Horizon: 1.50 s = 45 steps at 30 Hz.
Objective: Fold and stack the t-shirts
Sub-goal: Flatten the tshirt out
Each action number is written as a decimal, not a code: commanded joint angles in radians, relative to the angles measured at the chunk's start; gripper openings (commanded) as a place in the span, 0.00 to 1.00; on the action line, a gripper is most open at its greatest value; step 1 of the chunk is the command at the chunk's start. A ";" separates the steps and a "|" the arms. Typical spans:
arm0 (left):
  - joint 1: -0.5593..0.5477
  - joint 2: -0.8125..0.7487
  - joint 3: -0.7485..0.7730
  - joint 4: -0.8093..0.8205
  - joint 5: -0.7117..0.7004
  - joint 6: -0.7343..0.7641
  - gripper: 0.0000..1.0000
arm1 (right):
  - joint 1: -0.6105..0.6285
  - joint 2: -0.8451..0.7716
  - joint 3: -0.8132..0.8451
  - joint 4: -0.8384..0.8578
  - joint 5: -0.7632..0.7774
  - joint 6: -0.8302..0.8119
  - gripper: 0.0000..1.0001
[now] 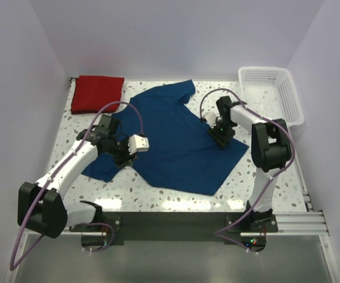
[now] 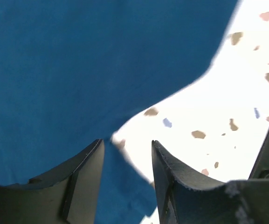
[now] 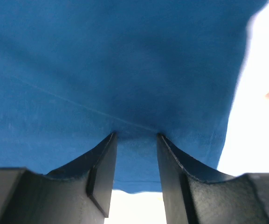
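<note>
Both left gripper and right gripper are over the navy t-shirt, jaws part-open.

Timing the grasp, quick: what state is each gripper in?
Left gripper: open, jaws above the navy t-shirt edge.
Right gripper: open, jaws over the navy t-shirt, not clamped.

I record two shirts on the table. The navy t-shirt lies spread open and largely flat at the centre, set askew: one short sleeve points to the far side, the other to my near left, and a hem corner points right. The red t-shirt lies folded into a compact rectangle at the far left corner, near the navy one.
</note>
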 commanded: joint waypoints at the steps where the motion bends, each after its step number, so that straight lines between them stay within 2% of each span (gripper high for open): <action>1: -0.101 -0.035 -0.026 0.043 0.132 0.117 0.48 | -0.018 0.093 0.099 0.099 0.049 0.003 0.43; 6: -0.219 -0.013 -0.054 0.152 0.100 0.140 0.41 | -0.018 0.168 0.289 0.091 0.069 0.046 0.42; 11: -0.406 -0.044 -0.112 0.334 0.039 0.094 0.41 | -0.019 0.090 0.396 0.016 0.037 0.058 0.46; 15: -0.573 -0.013 -0.132 0.465 -0.007 0.067 0.39 | -0.019 -0.036 0.367 -0.074 -0.069 0.069 0.46; 19: -0.724 0.120 -0.100 0.529 -0.064 0.039 0.41 | -0.018 -0.149 0.301 -0.203 -0.183 0.053 0.46; 20: -0.742 0.145 -0.080 0.546 -0.075 0.034 0.46 | -0.019 -0.194 0.257 -0.214 -0.193 0.049 0.46; 23: -0.779 0.246 -0.043 0.565 -0.105 0.014 0.53 | -0.019 -0.258 0.168 -0.229 -0.215 0.047 0.46; 29: -0.782 0.358 0.000 0.698 -0.205 -0.047 0.51 | -0.018 -0.369 0.034 -0.255 -0.246 0.034 0.46; 33: -0.784 0.383 0.000 0.709 -0.233 -0.050 0.48 | -0.018 -0.398 -0.035 -0.293 -0.292 -0.028 0.46; 34: -0.785 0.398 0.003 0.704 -0.236 -0.047 0.47 | -0.018 -0.400 -0.045 -0.295 -0.296 -0.031 0.45; 41: -0.785 0.450 0.054 0.607 -0.179 -0.022 0.09 | -0.019 -0.377 -0.064 -0.283 -0.293 -0.043 0.44; 44: -0.782 0.436 0.093 0.541 -0.124 -0.003 0.00 | -0.032 -0.363 -0.035 -0.292 -0.290 -0.052 0.44; 45: -0.775 0.427 0.115 0.517 -0.099 -0.002 0.00 | -0.038 -0.358 -0.026 -0.295 -0.290 -0.052 0.44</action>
